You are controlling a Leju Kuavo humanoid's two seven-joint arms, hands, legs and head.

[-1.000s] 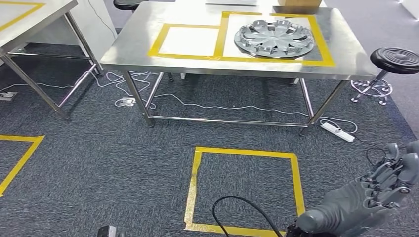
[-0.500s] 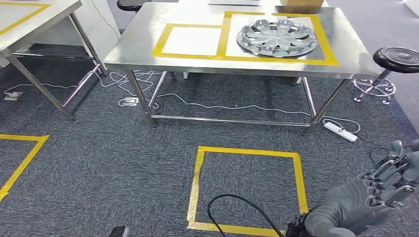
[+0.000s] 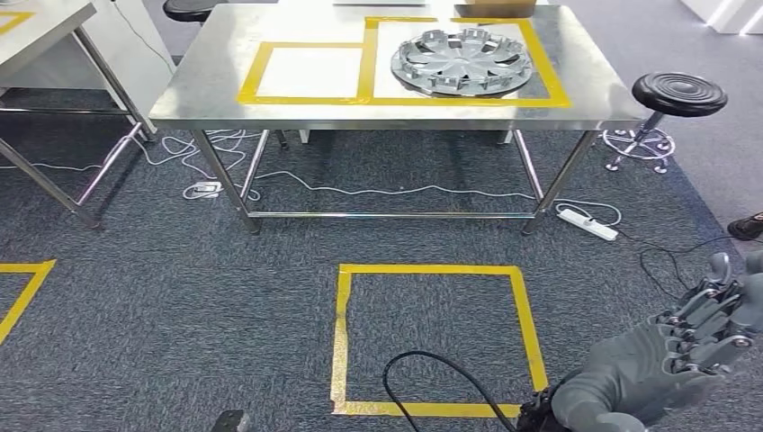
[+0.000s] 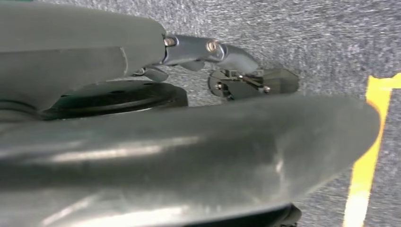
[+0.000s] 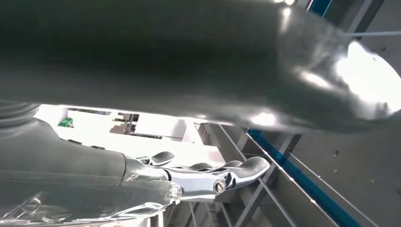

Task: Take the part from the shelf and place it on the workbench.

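Fingers (image 3: 711,315) of the right robot hand (image 3: 684,346) stick out loosely apart at the lower right of the head view, holding nothing, low over the grey carpet (image 3: 180,297). The left robot hand (image 4: 222,66) shows in its own wrist view with its fingers partly bent over the carpet; whether it grips anything I cannot tell (a big grey cover blocks much of it). Just beside the right arm lies a yellow tape square (image 3: 432,337) on the floor with a black cable (image 3: 432,378) curling across it. Farther off stands the steel tabletop (image 3: 207,81); the silver wheel-cover part (image 3: 461,61) rests on it inside the right taped frame (image 3: 540,67). A black stool (image 3: 679,94) stands at the right end.
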